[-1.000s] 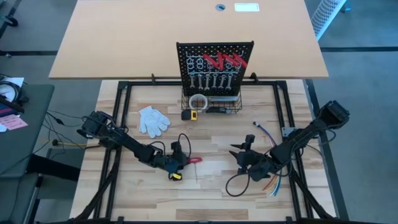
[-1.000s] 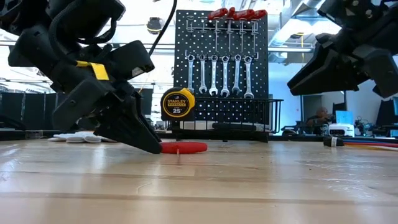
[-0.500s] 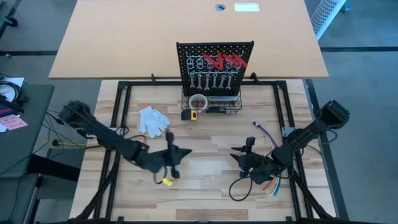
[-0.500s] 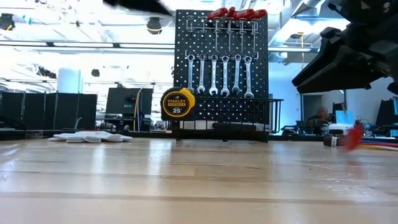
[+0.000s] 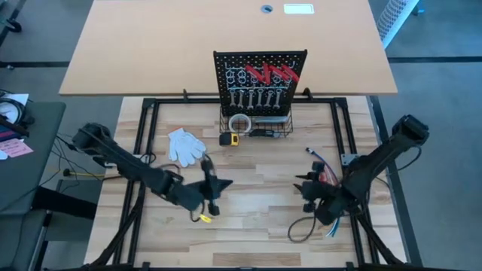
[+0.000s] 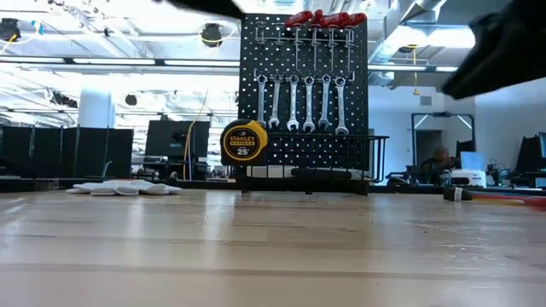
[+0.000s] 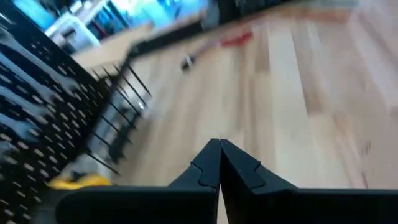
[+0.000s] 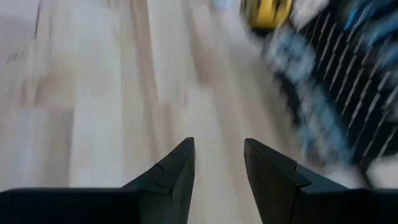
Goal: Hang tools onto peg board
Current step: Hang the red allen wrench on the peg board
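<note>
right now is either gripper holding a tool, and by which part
Nothing is held. The left gripper is shut with no tool between its fingers; the right gripper is open and empty. A red-handled tool lies on the table.

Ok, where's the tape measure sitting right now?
In the high view the yellow tape measure lies on the table just in front of the peg board's wire basket, at its left end, right of the white glove.

Tools hang on upright peg board
</note>
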Controlling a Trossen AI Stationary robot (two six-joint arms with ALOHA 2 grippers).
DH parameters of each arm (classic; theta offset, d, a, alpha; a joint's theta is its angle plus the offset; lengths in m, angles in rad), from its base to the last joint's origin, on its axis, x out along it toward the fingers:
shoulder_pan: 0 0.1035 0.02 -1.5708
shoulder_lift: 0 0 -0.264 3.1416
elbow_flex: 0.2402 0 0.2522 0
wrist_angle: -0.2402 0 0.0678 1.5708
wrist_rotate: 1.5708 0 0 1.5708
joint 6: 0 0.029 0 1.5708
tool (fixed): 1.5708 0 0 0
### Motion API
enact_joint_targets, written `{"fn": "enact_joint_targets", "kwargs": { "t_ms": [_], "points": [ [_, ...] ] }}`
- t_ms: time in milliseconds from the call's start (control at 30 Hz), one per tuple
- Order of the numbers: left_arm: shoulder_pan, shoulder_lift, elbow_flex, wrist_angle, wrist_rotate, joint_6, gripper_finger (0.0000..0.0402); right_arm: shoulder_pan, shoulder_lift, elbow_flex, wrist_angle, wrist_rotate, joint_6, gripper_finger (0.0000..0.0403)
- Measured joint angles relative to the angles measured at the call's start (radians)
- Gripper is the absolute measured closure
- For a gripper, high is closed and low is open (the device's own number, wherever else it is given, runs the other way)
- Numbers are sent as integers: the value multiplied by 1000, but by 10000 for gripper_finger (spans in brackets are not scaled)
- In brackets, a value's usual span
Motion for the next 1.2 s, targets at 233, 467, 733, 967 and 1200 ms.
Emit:
{"fn": "enact_joint_targets", "kwargs": {
  "t_ms": [233, 467, 733, 967, 1200],
  "points": [
    [-9, 249, -1, 23, -1, -127, 401, -165, -64, 5, -338, -531, 134, 241],
    [-13, 371, -2, 52, -2, -167, 401, -439, -20, -92, -143, -715, -239, 198],
    [-30, 372, -2, 44, -3, -203, 401, -613, 196, -97, -113, -838, -434, 222],
    [-31, 372, -2, 46, -3, -218, 401, -591, 354, -81, -103, -868, -453, 301],
    [-32, 372, -2, 51, -3, -229, 401, -511, 341, -77, -64, -842, -454, 393]
  ]
}}
